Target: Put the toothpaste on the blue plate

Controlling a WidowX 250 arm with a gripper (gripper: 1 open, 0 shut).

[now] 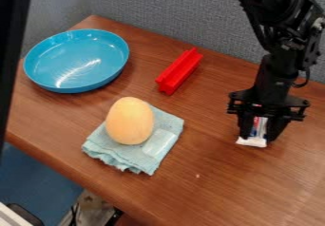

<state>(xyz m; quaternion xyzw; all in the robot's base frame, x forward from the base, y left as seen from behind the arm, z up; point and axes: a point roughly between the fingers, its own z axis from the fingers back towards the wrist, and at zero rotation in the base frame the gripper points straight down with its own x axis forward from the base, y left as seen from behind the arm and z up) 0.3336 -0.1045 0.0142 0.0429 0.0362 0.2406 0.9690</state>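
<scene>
The toothpaste (258, 132) is a small white tube with red and blue print, lying on the wooden table (216, 173) at the right. My gripper (265, 123) has come straight down over it and its black fingers are shut on the tube, which still rests on the table with its lower end showing below the fingers. The blue plate (76, 61) sits at the table's far left, well apart from the gripper, with nothing in it.
A red rectangular block (180, 69) lies between plate and gripper. An orange egg-shaped object (128, 121) rests on a pale blue-green folded cloth (135, 144) near the front edge. The table's front edge runs diagonally at the lower left.
</scene>
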